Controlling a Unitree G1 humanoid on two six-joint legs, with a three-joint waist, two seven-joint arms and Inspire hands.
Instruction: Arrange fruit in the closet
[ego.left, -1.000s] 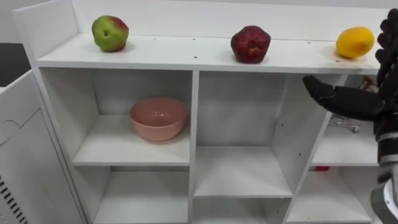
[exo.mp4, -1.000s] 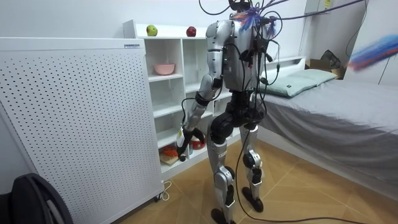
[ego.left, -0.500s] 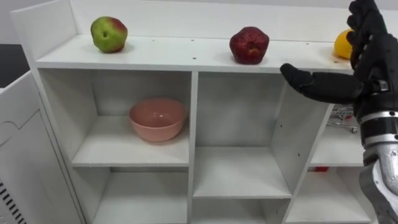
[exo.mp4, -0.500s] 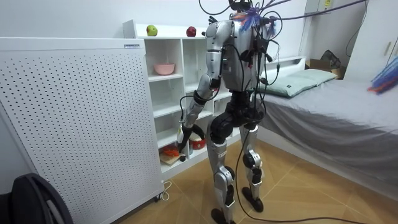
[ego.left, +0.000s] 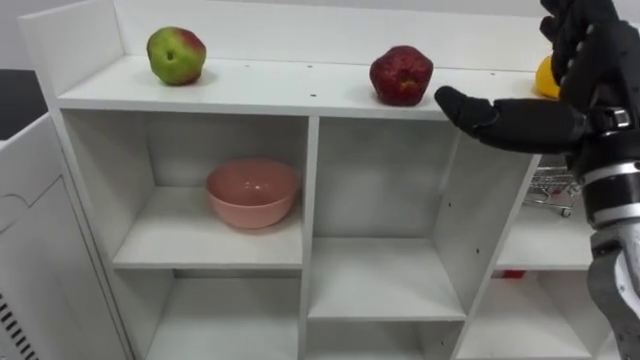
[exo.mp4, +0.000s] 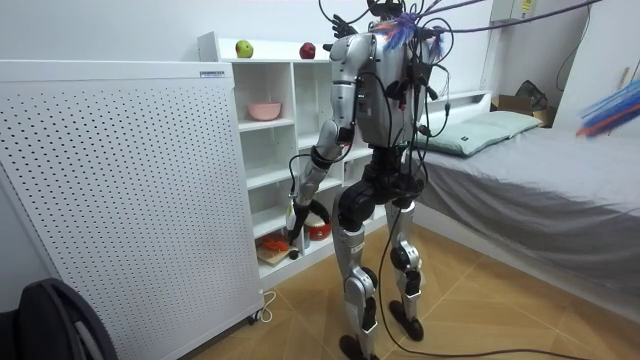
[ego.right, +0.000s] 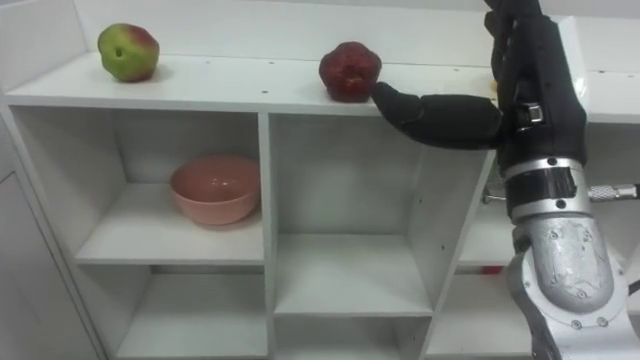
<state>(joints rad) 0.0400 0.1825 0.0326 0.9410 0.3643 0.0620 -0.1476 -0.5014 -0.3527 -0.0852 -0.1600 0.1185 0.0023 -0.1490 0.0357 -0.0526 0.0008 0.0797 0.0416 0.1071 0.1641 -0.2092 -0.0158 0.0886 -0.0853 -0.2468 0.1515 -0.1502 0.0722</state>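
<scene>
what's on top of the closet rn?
Green-red apple left, red apple middle, yellow fruit right. Open right hand covers most of that fruit; its kind can't be told. Left hand hangs low.

The right hand (ego.right: 530, 100) is raised on an upright forearm, fingers straight, thumb stretched sideways; the left hand (exo.mp4: 292, 231) hangs low.

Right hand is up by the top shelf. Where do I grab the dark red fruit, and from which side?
Wrap the red fruit around its rounded middle, coming from the front and its right. It stands free near the front edge of the top shelf, with the back panel behind it, and the open right hand is on that side, thumb pointing at it.
</scene>
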